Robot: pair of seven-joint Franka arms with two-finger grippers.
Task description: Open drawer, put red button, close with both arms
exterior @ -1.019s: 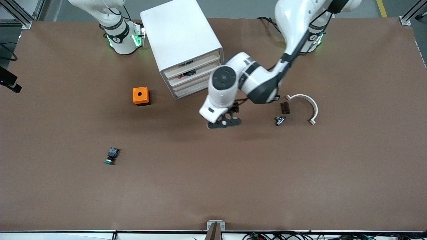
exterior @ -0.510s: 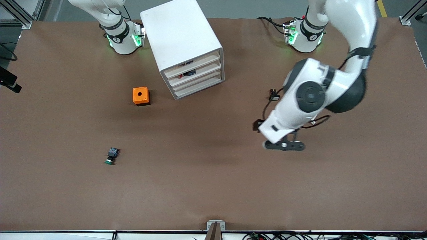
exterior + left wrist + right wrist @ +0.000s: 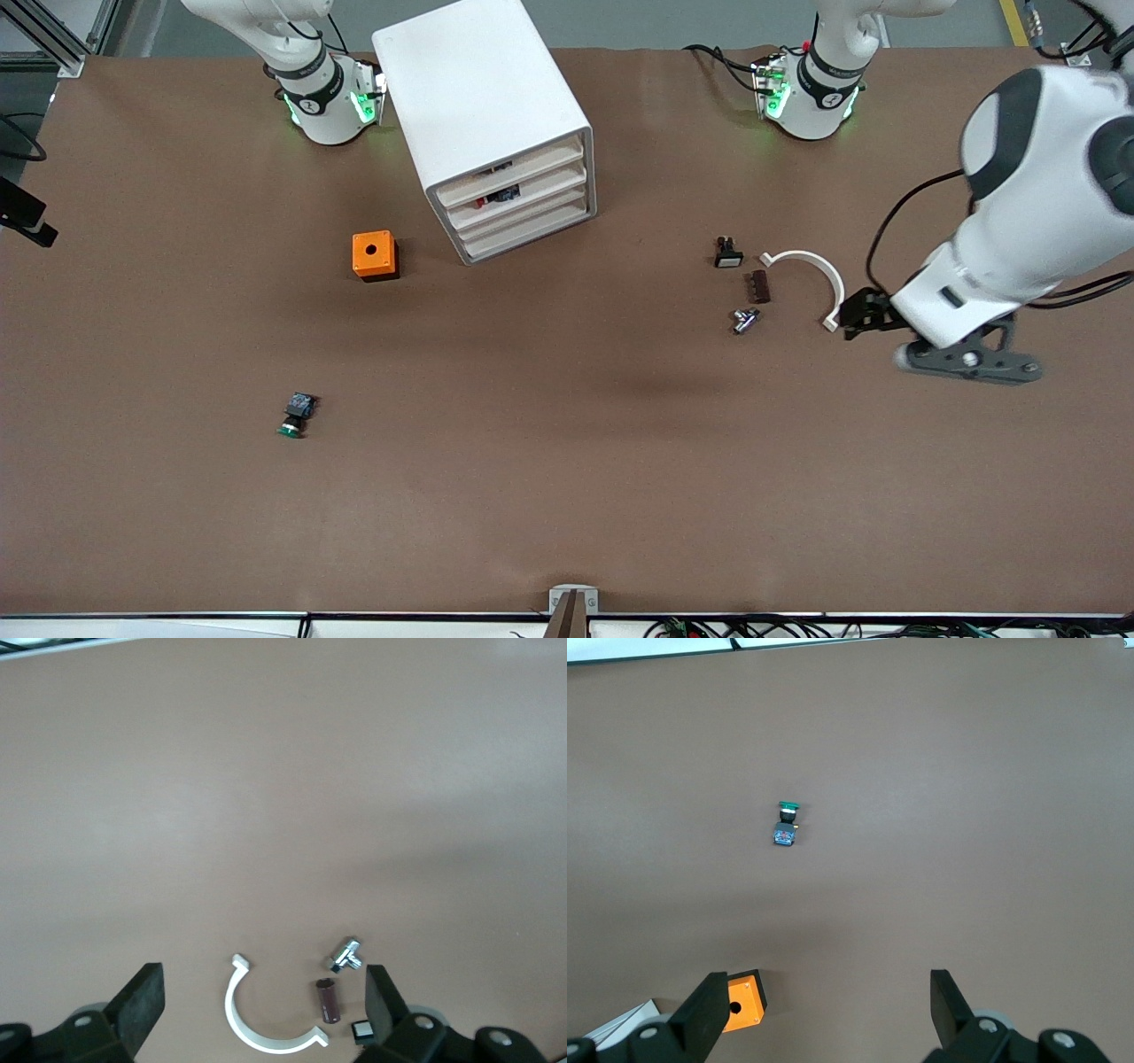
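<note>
The white cabinet (image 3: 483, 106) stands near the robots' bases with its three drawer fronts flush. A small red and dark blue thing, the red button (image 3: 493, 198), shows in the slot of the drawer (image 3: 532, 184), second from the top. My left gripper (image 3: 861, 316) hangs open and empty above the table toward the left arm's end, next to a white C-shaped clip (image 3: 811, 275). In the left wrist view it (image 3: 261, 985) is wide open over that clip (image 3: 266, 1028). My right gripper (image 3: 824, 992) is open and empty, high above the orange box (image 3: 741, 1001); it is out of the front view.
The orange box with a hole (image 3: 374, 255) sits beside the cabinet. The green-capped button (image 3: 297, 415) lies nearer the front camera. A small black part (image 3: 728, 254), a brown block (image 3: 757, 286) and a metal fitting (image 3: 744, 320) lie beside the clip.
My left arm has swung from in front of the cabinet's drawers toward the left arm's end of the table, uncovering the small parts. The cabinet and right arm have not moved.
</note>
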